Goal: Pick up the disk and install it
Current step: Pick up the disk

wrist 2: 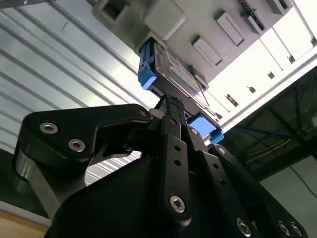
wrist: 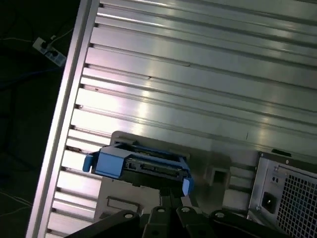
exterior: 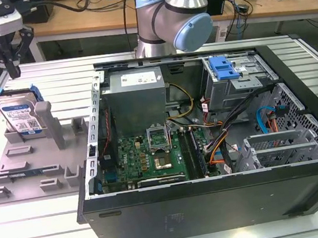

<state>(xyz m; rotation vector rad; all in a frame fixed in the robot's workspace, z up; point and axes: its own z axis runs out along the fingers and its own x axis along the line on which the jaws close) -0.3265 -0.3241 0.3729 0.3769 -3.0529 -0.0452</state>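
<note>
The disk (exterior: 19, 116) leans nearly upright in the grey fixture (exterior: 31, 164) at the exterior view's left, its white-and-blue label facing out and its blue bracket around the edges. My gripper (exterior: 12, 67) hangs just above the disk's top edge, apart from it, fingers shut with nothing between them. In both wrist views the disk (wrist 2: 173, 69) (wrist: 143, 166) lies straight beyond my gripper (wrist 2: 173, 102) (wrist: 168, 196), blue bracket ends showing on either side.
An open computer case (exterior: 214, 193) lies on the ribbed metal table (exterior: 43, 75), to the right of the fixture. Inside are a motherboard (exterior: 151, 152), a power supply (exterior: 136, 95) and a drive bay with a blue latch (exterior: 224, 67). The arm's base (exterior: 175, 18) stands behind the case.
</note>
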